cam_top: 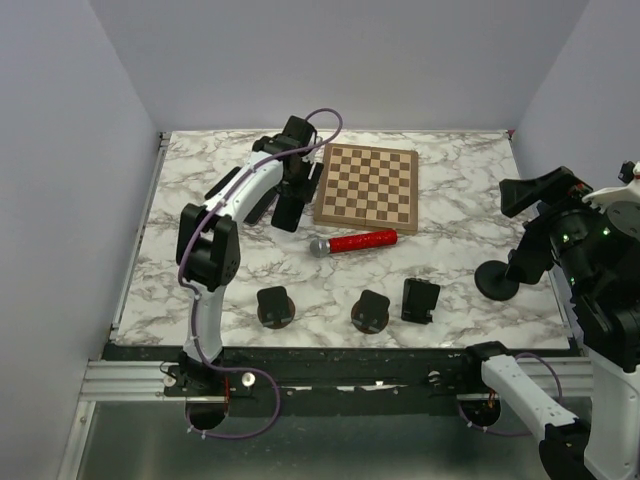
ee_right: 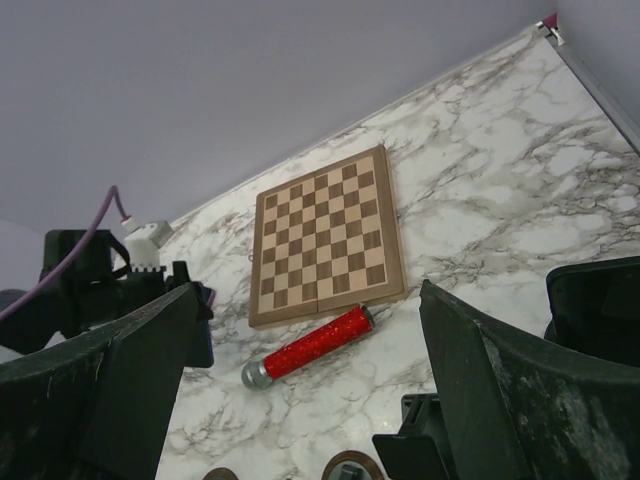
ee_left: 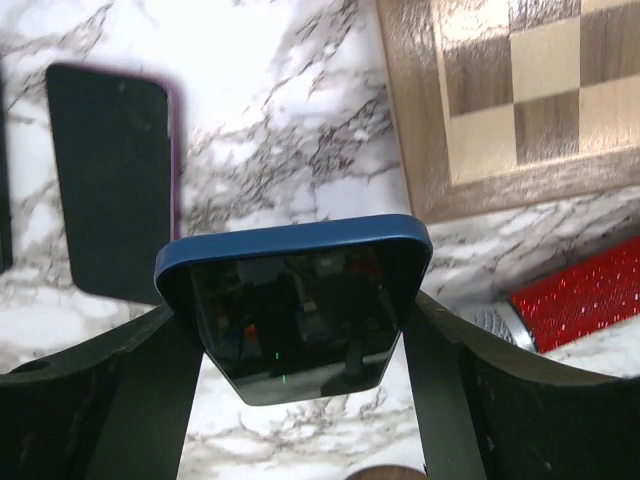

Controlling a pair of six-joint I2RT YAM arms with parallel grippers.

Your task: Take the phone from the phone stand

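Clamped in your left gripper (ee_left: pixel 300 345), the phone (ee_left: pixel 295 290) hangs over the table (ee_left: pixel 280 120), left of the chessboard (ee_left: pixel 520 90). Removal looks done, so next lower it flat onto bare marble. Right gripper (ee_right: pixel 305 350) fingers stand apart.

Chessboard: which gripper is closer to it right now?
Left. The left gripper holds a phone just beside the chessboard's left edge. The right gripper is open and raised, well away on the chessboard's near-right side.
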